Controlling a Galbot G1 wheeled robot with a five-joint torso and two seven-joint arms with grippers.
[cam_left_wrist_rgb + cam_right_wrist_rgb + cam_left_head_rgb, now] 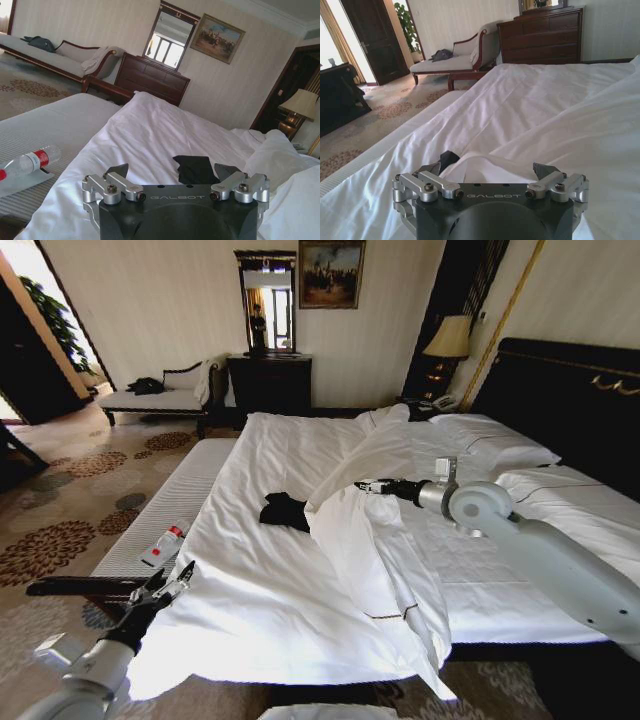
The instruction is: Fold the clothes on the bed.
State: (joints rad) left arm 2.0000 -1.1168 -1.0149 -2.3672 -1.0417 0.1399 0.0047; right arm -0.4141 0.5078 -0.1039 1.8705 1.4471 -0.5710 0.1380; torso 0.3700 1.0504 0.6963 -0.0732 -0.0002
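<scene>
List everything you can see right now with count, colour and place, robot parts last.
clothes: one, black, crumpled on the sheet mid-bed, partly under the duvet edge
bed: one, white sheets, dark headboard, ahead
duvet: one, white, bunched across the bed
pillows: at least two, white, by the headboard
bench: one, white, striped top, beside the bed
water bottle: one, clear, red label, lying on the bench
chaise: one, white cushion, dark frame, by the far wall
dresser: one, dark wood, far wall
lamp: one, cream shade, beside the headboard
left gripper: open, above the bed's near corner
right gripper: open, over the duvet
</scene>
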